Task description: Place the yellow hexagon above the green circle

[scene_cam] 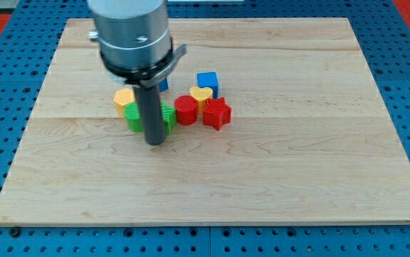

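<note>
The yellow hexagon [123,98] lies left of centre on the wooden board [212,121]. A green block [133,116], likely the green circle, sits just below it and touches it, half hidden by my rod. Another green block [168,116] shows on the rod's right side; its shape is hidden. My tip [156,143] rests on the board just below and between the green blocks.
A red cylinder [186,110], a yellow heart [201,96] and a red star [217,113] cluster right of the rod. A blue cube [207,81] lies above them. Another blue block [163,83] peeks out behind the rod. Blue pegboard [5,78] surrounds the board.
</note>
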Action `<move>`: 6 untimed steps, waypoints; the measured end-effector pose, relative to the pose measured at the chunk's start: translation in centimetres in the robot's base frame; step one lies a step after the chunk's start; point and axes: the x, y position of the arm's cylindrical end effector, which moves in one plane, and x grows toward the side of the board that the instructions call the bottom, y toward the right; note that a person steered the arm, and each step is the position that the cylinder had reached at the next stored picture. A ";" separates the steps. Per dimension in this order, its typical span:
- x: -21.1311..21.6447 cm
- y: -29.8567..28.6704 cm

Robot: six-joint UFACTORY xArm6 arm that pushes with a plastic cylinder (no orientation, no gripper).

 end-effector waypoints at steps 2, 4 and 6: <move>-3.3 -4.2; -3.8 -11.4; -7.8 -5.5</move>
